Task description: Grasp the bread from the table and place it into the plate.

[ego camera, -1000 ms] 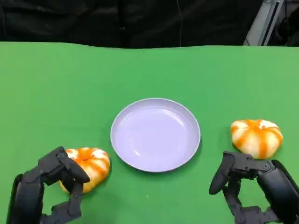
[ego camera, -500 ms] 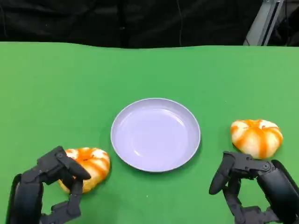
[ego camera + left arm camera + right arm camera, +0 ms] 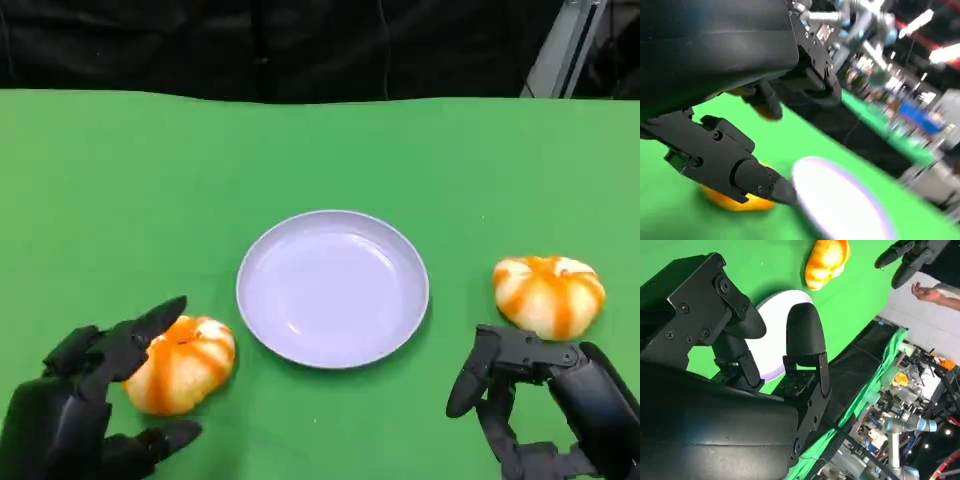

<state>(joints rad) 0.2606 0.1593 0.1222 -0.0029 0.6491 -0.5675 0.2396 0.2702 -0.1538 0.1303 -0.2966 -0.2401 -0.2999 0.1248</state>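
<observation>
Two bread pieces on the green table (image 3: 320, 150), both off the plate. Left bread (image 3: 180, 362): orange-and-white striped bun, sits just left of the plate's near-left edge, resting on the cloth. Left hand (image 3: 95, 405) is right at it, fingers (image 3: 150, 325) spread apart, one reaching over the bun's top-left, another (image 3: 165, 438) in the air above the table, just below it in view; no contact yet and no grip, the bun is not enclosed or lifted. In the left wrist view the same bun (image 3: 737, 200) shows as an orange patch behind a black fingertip, with the plate (image 3: 840, 200) blurred beside it. Right bread (image 3: 549, 294): same striped bun, well right of the plate, flat on the table. Right hand (image 3: 540, 400) sits just below it, fingers curled partway but apart, holding nothing, not touching the bun. Plate (image 3: 333, 288): round, pale lavender, centre of the table between the two buns, nothing in it. Right wrist view shows the plate's rim (image 3: 772, 307) past the fingers and the far bun (image 3: 826, 261) beyond it, plus a person's hand (image 3: 927, 291) at the table's edge.
</observation>
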